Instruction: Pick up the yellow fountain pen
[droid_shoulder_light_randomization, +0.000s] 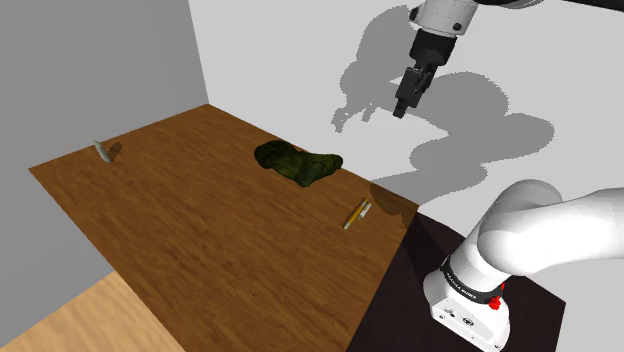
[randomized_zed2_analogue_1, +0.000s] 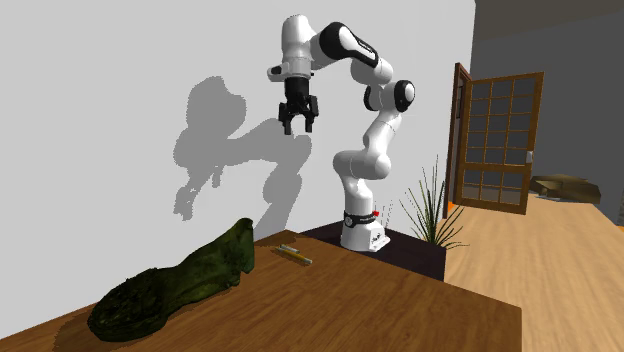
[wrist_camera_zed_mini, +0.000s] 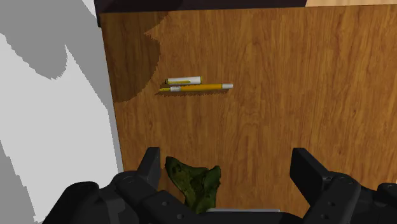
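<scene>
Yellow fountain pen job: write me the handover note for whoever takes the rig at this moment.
Gripper: open, empty, high above the table.
Yellow fountain pen: flat on the wood near the edge by the stand, with a short cap-like piece alongside it. A dark green crumpled object lies further in.
Done: nothing grasped yet.
Left: descend over the pen, close on it, lift.

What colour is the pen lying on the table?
The pen is golden yellow with silvery ends, clearest in the wrist view.
</scene>
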